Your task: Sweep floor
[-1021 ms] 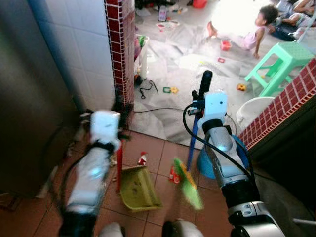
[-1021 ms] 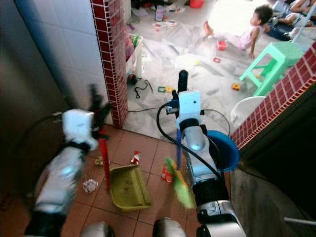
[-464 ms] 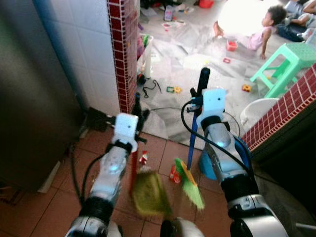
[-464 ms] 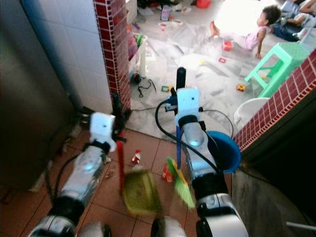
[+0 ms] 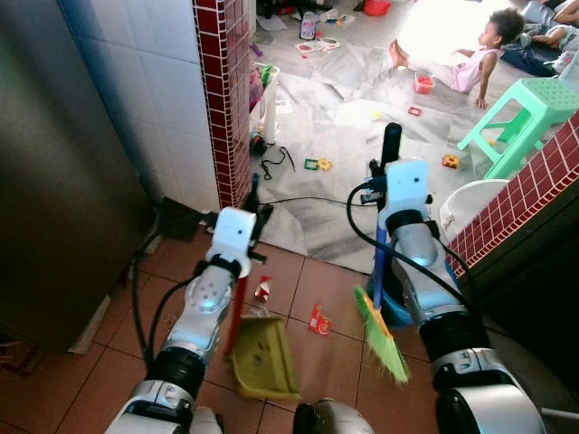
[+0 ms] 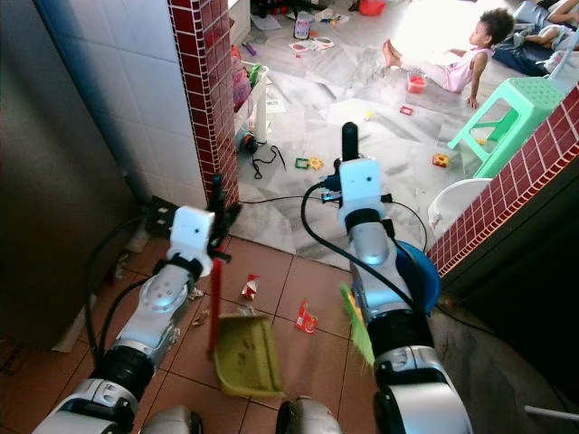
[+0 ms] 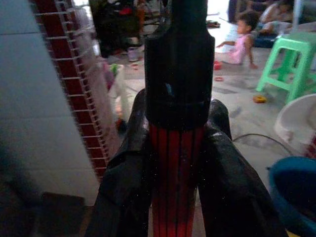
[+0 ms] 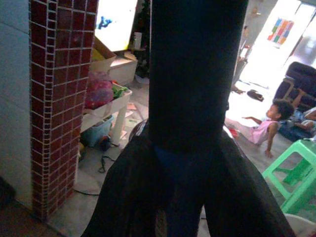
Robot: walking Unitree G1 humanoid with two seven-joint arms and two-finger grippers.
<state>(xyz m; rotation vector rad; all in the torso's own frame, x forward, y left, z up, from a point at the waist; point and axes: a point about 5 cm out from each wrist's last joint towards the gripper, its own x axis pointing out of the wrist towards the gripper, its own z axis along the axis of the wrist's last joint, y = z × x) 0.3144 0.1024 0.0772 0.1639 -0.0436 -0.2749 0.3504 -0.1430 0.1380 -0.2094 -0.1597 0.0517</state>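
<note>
Gripping high on the dustpan's [image 5: 264, 358] red handle [image 7: 170, 173], left gripper [image 7: 173, 148] fingers clamped; light, stiff plastic, pan on tiles at 6 o'clock. Red wrapper [image 5: 319, 320] lies between pan and broom. Right gripper [image 8: 190, 163] closed on the blue broom handle [image 5: 379, 262], green bristles [image 5: 382, 333] soft, at 5 o'clock. Both forearms extended forward.

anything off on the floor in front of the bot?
Two red wrappers lie loose on the brown tiles, ahead of the green dustpan and outside it. Toys and a black cable litter the grey floor beyond. Nothing looks broken.
</note>
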